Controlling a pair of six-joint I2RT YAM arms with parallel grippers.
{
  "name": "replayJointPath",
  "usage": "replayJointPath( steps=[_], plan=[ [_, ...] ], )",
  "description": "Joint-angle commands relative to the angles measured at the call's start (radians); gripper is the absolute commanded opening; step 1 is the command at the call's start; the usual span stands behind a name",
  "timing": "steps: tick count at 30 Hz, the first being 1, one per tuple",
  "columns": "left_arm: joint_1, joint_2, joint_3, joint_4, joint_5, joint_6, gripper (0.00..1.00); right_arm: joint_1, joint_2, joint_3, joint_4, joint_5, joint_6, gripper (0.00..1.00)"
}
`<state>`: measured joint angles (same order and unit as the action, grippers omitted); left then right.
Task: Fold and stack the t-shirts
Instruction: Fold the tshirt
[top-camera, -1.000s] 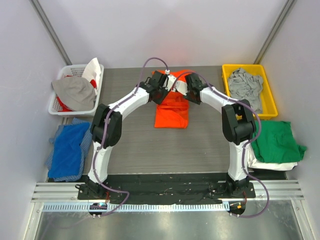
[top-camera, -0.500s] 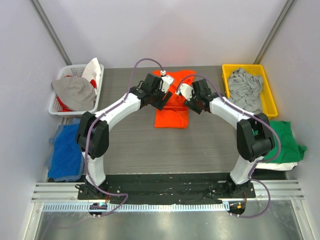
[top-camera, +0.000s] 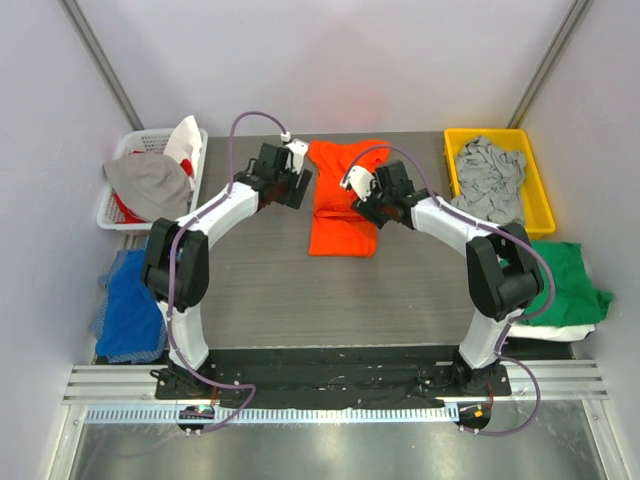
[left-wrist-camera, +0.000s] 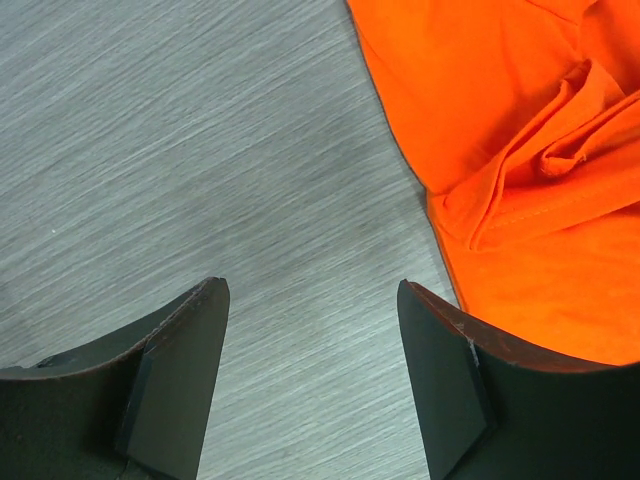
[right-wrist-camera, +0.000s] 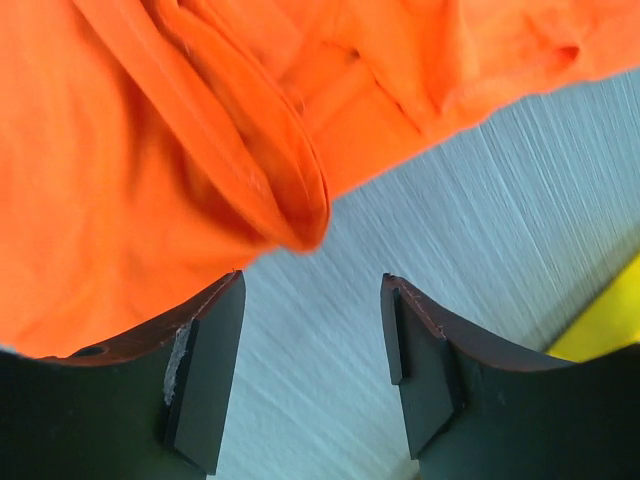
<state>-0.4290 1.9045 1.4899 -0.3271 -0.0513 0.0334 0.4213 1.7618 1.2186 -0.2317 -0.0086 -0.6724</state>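
Top external view: left of the yellow bin (top-camera: 449, 160) lies the partly folded orange t-shirt (top-camera: 343, 215), and there too the left gripper (top-camera: 303, 190) and right gripper (top-camera: 362, 205) hang spread and empty, so folding seems midway, next needing fresh pinches on the cloth's edges.

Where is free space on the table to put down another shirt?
The widest bare patch of table lies between the orange t-shirt and the arm bases. A narrower strip lies between that shirt and the white basket, though the left gripper hovers there. The right side is crowded: yellow bin, green t-shirt, right arm.
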Motion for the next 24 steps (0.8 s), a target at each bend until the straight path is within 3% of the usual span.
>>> replayJointPath(
  steps=[1, 24],
  plan=[
    [0.029, 0.014, 0.003, 0.066, 0.001, 0.002, 0.73, 0.017, 0.059, 0.081, 0.049, -0.03, 0.025, 0.63],
    [0.05, 0.039, 0.001, 0.066, 0.037, 0.002, 0.72, 0.036, 0.214, 0.206, 0.058, 0.004, 0.005, 0.59]
  ],
)
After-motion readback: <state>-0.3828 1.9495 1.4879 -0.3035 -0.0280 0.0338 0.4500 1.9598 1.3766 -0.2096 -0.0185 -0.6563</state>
